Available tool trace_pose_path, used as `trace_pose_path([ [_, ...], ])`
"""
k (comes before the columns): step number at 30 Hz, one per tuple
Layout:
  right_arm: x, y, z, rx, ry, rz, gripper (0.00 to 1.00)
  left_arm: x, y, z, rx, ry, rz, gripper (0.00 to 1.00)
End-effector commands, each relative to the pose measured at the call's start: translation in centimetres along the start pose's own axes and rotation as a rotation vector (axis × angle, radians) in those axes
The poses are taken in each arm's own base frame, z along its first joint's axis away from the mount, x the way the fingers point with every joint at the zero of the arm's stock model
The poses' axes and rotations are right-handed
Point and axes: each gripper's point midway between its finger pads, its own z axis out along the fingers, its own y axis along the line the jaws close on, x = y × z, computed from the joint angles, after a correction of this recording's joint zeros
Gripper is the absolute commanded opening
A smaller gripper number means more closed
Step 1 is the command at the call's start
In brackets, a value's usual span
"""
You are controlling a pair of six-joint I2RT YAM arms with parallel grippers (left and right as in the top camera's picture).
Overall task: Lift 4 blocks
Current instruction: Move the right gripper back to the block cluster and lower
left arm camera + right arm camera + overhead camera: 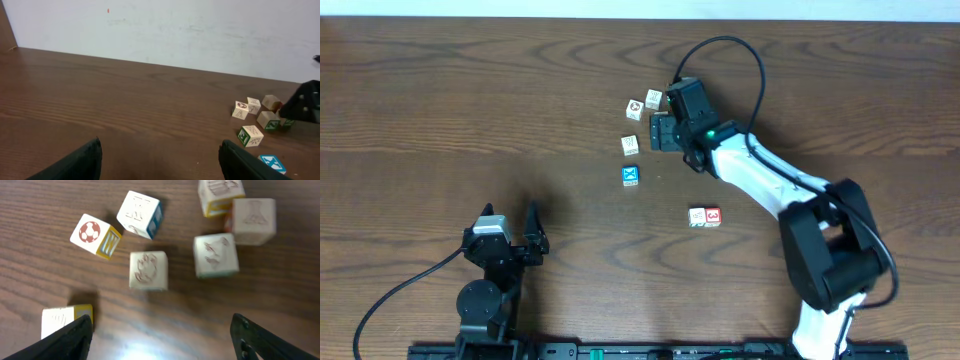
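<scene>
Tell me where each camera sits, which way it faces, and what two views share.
Overhead: fixed above, looking straight down on the brown wooden table; both arms, the left claw and right claw show.
Left wrist: on the left arm, looking low across the table toward a white wall; its two dark fingers frame the bottom.
Right wrist: on the right arm, looking down on pale picture cubes; its fingers sit in the bottom corners.
Shared: the small blue-faced cube shows overhead and in the left wrist view.

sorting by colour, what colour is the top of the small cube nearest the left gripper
Bright blue with a white mark; that small picture cube shows best overhead.
</scene>
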Motion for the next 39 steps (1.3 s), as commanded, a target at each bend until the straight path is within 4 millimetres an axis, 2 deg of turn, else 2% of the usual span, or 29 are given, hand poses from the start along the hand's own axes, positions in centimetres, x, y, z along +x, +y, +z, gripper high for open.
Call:
trace_pose_path([
  [1,-1.1,2.0,1.1,-0.039,-0.021,-0.036,0.84,1.6,0.9,0.1,-0.043,0.046,0.003,0.75],
  [5,-1.1,2.9,2.5,-0.063,-0.009,-0.08,0.82,1.6,0.9,0.1,-0.043,0.046,0.003,0.75],
  [11,-0.4,3.2,4.4,-0.06,0.007,-0.09,0.74,1.6,0.9,0.1,-0.043,0.046,0.003,0.75],
  [15,-0.4,3.1,4.7,-0.056,0.001,-0.101,0.68,1.6,0.9,0.1,-0.043,0.046,0.003,0.75],
  [21,-0.9,2.0,4.8,0.013,-0.028,-0.106,0.56,1.6,0.9,0.1,-0.043,0.046,0.003,0.75],
  [26,-0.9,1.1,4.8,0.059,-0.033,-0.107,0.51,1.6,0.9,0.1,-0.043,0.046,0.003,0.75],
  [39,-0.8,0.5,6.1,0.083,-0.048,-0.104,0.48,1.6,0.9,0.1,-0.043,0.046,0.003,0.75],
])
